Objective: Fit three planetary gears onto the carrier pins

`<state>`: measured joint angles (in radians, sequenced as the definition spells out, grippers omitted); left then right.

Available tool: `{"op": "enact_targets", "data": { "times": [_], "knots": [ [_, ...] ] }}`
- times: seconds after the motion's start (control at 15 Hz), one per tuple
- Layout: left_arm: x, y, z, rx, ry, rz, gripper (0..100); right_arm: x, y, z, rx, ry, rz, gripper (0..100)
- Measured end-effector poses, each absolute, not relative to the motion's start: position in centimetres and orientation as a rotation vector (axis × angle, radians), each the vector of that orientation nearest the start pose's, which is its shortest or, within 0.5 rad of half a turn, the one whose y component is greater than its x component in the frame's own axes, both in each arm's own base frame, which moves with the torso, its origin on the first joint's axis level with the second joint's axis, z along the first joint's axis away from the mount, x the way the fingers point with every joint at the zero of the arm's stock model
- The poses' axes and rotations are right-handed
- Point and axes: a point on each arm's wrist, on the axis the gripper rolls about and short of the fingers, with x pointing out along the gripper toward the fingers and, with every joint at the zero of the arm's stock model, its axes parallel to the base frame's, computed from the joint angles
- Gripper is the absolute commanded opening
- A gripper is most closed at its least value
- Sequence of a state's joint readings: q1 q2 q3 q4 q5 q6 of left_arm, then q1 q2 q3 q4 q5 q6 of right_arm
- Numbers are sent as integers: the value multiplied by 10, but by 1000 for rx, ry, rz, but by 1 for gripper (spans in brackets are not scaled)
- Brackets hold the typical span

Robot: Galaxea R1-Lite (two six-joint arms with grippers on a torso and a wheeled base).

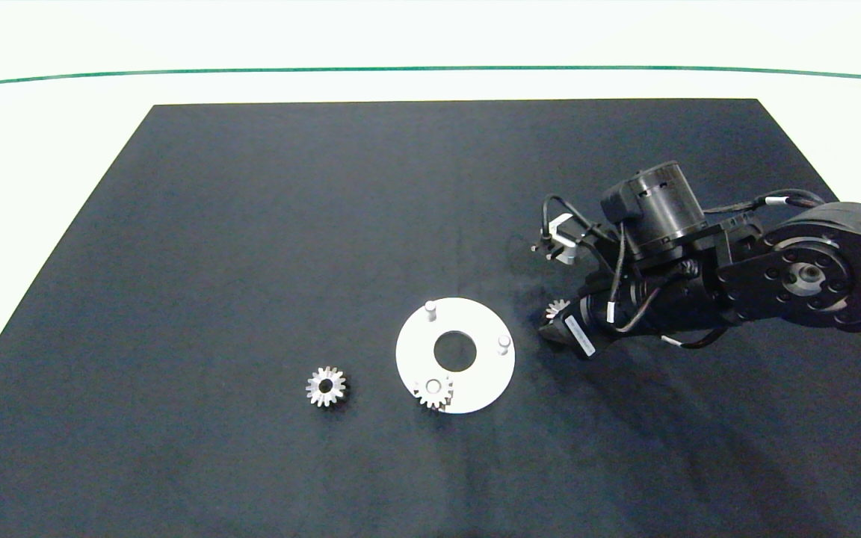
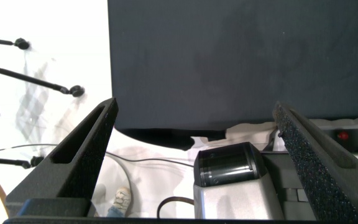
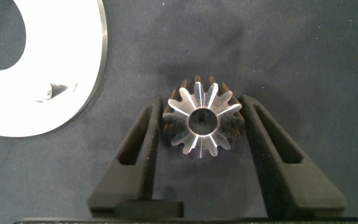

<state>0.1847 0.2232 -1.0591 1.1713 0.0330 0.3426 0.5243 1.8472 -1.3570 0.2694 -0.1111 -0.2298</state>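
- One planetary gear (image 1: 433,391) is seated on the carrier pin at the near edge of the white disc (image 1: 475,388), with the pin's pale top seen through its bore.
- Two further carrier pins, one at the far side (image 1: 430,308) and one at the right side (image 1: 504,343), stand upright and bare on the disc.
- The disc lies flat on the dark mat (image 1: 251,224), which covers the white surface (image 1: 49,127); a large round hole is seen at the disc's centre.
- A second gear (image 1: 326,386) lies flat on the mat, to the left of the disc and clear of it.
- A third gear (image 3: 202,117) is gripped between the jaws of the right gripper (image 3: 202,124); in the right wrist view its toothed flanks are pressed by both fingers (image 3: 143,146), and its bore faces the camera.
- In the head view this gear (image 1: 556,308) is seen just to the right of the disc, apart from its rim, at the tip of the right gripper (image 1: 554,321).
- The right arm (image 1: 797,273) is reached in from the right edge, low over the mat.
- The left gripper (image 2: 194,115) is not seen in the head view; in its wrist view the jaws are spread wide with nothing between them, beyond the mat's edge.
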Motion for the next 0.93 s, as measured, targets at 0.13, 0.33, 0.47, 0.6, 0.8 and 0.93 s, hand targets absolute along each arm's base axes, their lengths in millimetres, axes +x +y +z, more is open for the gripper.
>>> {"op": "enact_targets", "data": {
  "times": [0.13,0.33,0.47,0.6,0.8,0.93],
  "knots": [
    [-133,-24,214,318,367,161,100,301,171,202,-456,682,477,42],
    [-133,-24,214,321,367,161,100,300,170,201,-457,684,477,36],
    [-133,-24,214,321,367,160,100,298,170,201,-458,687,477,31],
    [-133,-24,214,321,368,160,100,295,168,202,-467,690,473,27],
    [-133,-24,213,321,369,161,100,284,163,214,-498,653,479,25],
    [-133,-24,213,320,370,162,100,273,166,227,-511,638,500,25]
  ]
}}
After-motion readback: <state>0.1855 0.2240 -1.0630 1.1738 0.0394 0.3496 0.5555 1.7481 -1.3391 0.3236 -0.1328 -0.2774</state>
